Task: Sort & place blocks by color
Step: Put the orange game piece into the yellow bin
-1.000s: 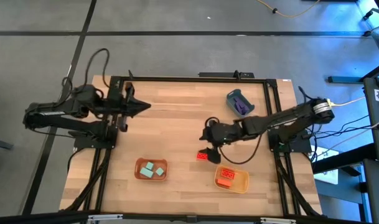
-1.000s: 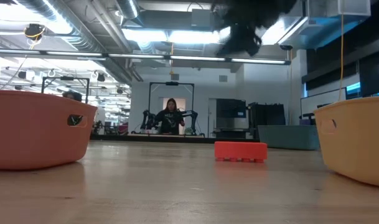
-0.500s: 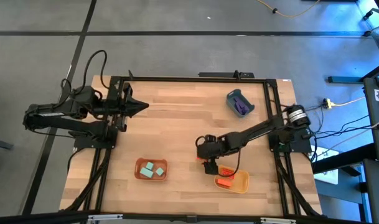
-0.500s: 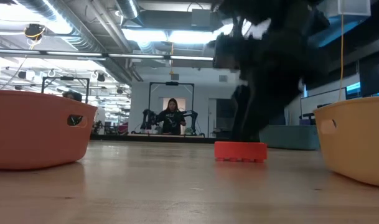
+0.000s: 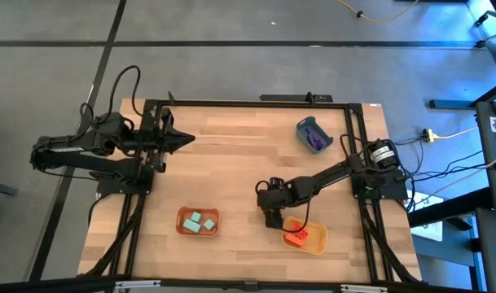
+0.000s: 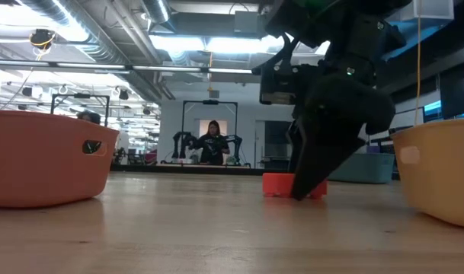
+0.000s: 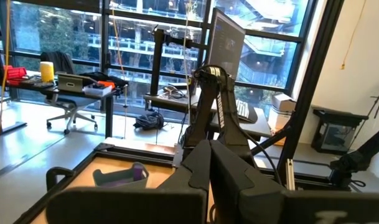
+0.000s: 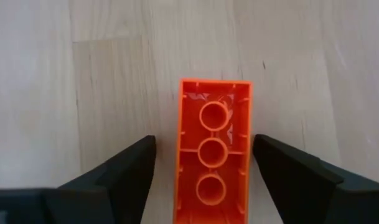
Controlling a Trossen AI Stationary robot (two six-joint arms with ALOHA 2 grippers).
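Observation:
A red block (image 8: 213,155) lies on the wood with its hollow underside up, close to the yellow tray (image 5: 316,241); it also shows in the low view (image 6: 276,184). My right gripper (image 8: 205,142) (image 5: 272,215) is open and points down over it, one finger on each long side. One finger (image 8: 282,168) stands almost against the block, the other (image 8: 127,171) is clearly apart. In the high view the gripper hides this block. Two red blocks (image 5: 294,237) lie in the yellow tray, three teal cubes (image 5: 199,221) in the orange tray, and purple bars (image 5: 316,140) in the blue-grey cup. My left gripper (image 5: 186,140) is shut and waits at the far left.
The yellow tray's wall (image 6: 437,171) stands right beside my right gripper, toward the table's right. The orange tray (image 6: 45,156) sits toward the near left and the blue-grey cup (image 5: 312,128) at the far right. Bare wood (image 5: 231,171) lies in the middle.
My right gripper has moved toward the near edge and come down from above the table, and its open fingers now stand on either side of the red block. The block has stayed where it was.

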